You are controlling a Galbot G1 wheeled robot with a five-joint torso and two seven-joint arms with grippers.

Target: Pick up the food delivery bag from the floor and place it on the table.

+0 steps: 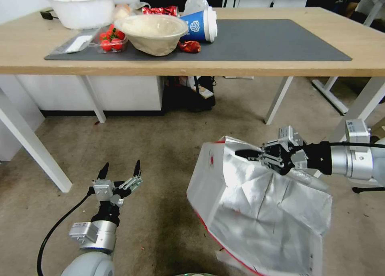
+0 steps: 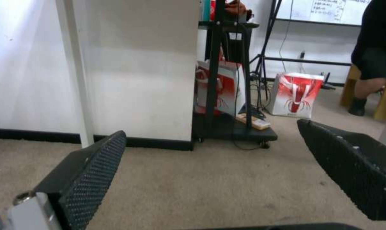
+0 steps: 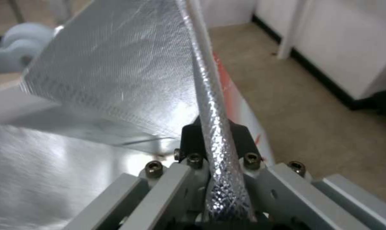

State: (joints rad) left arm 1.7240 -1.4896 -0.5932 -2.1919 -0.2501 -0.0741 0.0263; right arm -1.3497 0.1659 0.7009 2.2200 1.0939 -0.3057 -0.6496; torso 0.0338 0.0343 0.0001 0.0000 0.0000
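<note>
A large white food delivery bag [image 1: 256,216] with crinkled silver foil lining fills the lower right of the head view, tilted, its red-edged bottom corner close to the stained greyish-brown floor [image 1: 160,148]. The right tool [image 1: 249,153] reaches in from the right and is clamped on the bag's upper foil edge. The right wrist view shows that pinch up close: a folded strip of foil [image 3: 214,127] runs straight between the tool's black fingers [image 3: 240,135], a detail too small to judge from the head view.

The left tool [image 1: 120,168] hovers low over the floor at the lower left, well apart from the bag, spread wide and holding nothing.

Beyond both stands the light-wood surface [image 1: 280,67] with a dark grey mat [image 1: 272,39]. At its left end sit a paper bowl [image 1: 154,33], a tipped blue cup [image 1: 200,25], a tray of cherry tomatoes [image 1: 111,39] and a white tub [image 1: 80,7]
</note>
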